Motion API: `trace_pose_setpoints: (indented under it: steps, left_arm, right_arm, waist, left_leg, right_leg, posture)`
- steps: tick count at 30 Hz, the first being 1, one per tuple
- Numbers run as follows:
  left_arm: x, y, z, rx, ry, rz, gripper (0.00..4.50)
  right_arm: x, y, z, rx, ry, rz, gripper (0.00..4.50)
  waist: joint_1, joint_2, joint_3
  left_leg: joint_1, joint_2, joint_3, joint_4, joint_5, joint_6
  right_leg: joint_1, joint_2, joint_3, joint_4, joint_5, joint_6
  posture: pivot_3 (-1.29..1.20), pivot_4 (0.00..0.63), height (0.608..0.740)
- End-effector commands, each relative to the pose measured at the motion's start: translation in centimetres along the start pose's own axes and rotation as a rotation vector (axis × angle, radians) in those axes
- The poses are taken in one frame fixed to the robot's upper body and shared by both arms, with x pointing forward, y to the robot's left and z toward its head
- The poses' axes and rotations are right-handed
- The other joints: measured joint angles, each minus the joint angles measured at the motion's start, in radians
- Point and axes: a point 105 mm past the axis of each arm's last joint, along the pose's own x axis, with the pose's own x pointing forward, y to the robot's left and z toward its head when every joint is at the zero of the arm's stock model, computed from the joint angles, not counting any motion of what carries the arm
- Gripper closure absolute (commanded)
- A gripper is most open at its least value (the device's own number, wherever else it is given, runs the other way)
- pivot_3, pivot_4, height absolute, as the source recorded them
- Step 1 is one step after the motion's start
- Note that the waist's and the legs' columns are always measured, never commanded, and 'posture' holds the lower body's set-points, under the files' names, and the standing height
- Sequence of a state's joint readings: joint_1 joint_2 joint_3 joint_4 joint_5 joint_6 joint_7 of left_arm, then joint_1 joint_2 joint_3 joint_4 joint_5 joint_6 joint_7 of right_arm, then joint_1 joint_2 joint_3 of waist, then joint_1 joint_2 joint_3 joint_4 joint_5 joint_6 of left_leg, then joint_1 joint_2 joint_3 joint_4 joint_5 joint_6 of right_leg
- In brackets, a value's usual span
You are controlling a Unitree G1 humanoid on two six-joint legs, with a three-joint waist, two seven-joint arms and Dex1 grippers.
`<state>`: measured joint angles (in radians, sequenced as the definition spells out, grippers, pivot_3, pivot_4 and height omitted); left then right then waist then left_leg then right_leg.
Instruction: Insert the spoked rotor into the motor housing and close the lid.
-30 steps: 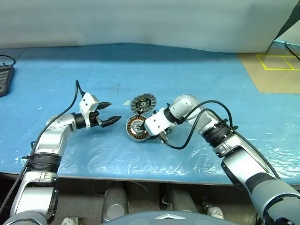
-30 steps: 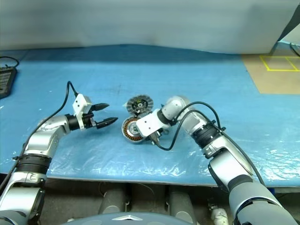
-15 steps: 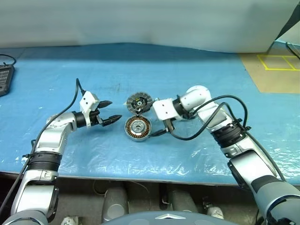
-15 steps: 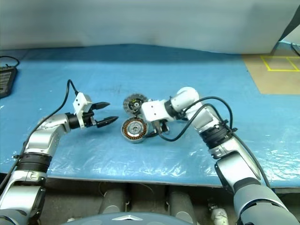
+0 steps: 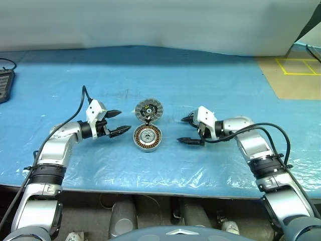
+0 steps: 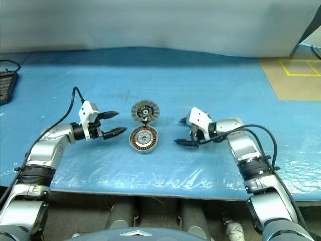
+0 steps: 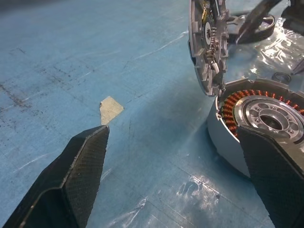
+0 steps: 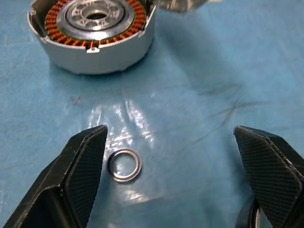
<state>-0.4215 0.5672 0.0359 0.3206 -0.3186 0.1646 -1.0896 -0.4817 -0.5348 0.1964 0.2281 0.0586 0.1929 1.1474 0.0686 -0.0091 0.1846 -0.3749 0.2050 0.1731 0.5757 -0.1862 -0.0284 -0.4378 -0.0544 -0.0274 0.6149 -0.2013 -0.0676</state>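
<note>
Both grippers, left (image 5: pixel 117 123) and right (image 5: pixel 187 130), stand released and empty, flanking my housing (image 5: pixel 147 137); lid (image 5: pixel 149 110) leans just behind it, nearer the left.

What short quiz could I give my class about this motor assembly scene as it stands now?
1. True or false: the lid lies flat over the motor housing, closing it.
2. Which thing lies on the blue sheet just ahead of the right pincer?
A. a small washer ring
B. a screwdriver
C. a roll of tape
3. Fill in: the left pincer and the right pincer both stand ____, holding nothing.

Key:
1. False. The lid stands on edge at the housing's far rim, and the copper windings are uncovered.
2. A
3. open
</note>
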Motion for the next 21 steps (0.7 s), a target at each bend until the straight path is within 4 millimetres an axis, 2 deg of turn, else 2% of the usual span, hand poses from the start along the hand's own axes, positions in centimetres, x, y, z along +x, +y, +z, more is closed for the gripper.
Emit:
trace_pose_setpoints:
  steps: [1, 7, 14, 18, 21]
  left_arm:
    - [-0.1, 0.0, 0.7, 0.023, -0.022, -0.003, 0.00]
    - [0.1, 0.0, 0.7, 0.025, -0.023, -0.003, 0.00]
    - [0.1, 0.0, 0.7, 0.027, -0.019, -0.001, 0.00]
    - [0.1, 0.0, 0.7, 0.028, -0.017, 0.000, 0.00]
    - [0.1, 0.1, 0.7, 0.029, -0.015, 0.001, 0.00]
  right_arm:
    - [-0.3, 0.4, 1.9, -0.035, -0.068, -0.011, 0.05]
    - [0.2, 1.4, 0.6, -0.012, -0.031, -0.009, 0.05]
    - [-0.9, 1.4, -0.6, 0.013, 0.007, -0.021, 0.05]
    - [-1.2, 1.7, -1.6, 0.033, 0.033, -0.010, 0.94]
    - [-1.1, 2.0, -2.2, 0.036, 0.052, -0.008, 2.03]
  waist:
    - [0.000, 0.000, 0.000]
    - [0.002, 0.000, 0.000]
    - [0.002, 0.000, 0.000]
    - [0.002, 0.000, 0.000]
    - [0.002, 0.000, 0.000]
  left_leg:
    - [0.000, 0.000, 0.000, 0.000, 0.000, 0.000]
    - [0.000, 0.000, 0.000, 0.000, 0.000, 0.000]
    - [0.000, 0.000, 0.000, 0.000, 0.000, 0.000]
    - [0.000, 0.000, 0.000, 0.000, 0.000, 0.000]
    - [0.001, 0.000, 0.000, 0.000, 0.000, 0.000]
  right_leg:
    - [0.000, 0.000, 0.000, 0.000, 0.000, 0.000]
    - [0.001, 0.000, 0.000, -0.001, 0.000, 0.000]
    - [0.001, 0.000, 0.000, -0.001, 0.000, 0.000]
    - [0.001, 0.000, 0.000, -0.002, 0.000, 0.000]
    - [0.002, 0.000, 0.000, -0.002, 0.000, 0.000]
  posture:
    - [0.00, 0.150, 0.740]
    - [0.00, 0.150, 0.740]
    - [0.00, 0.150, 0.740]
    - [0.00, 0.150, 0.740]
    - [0.00, 0.150, 0.740]
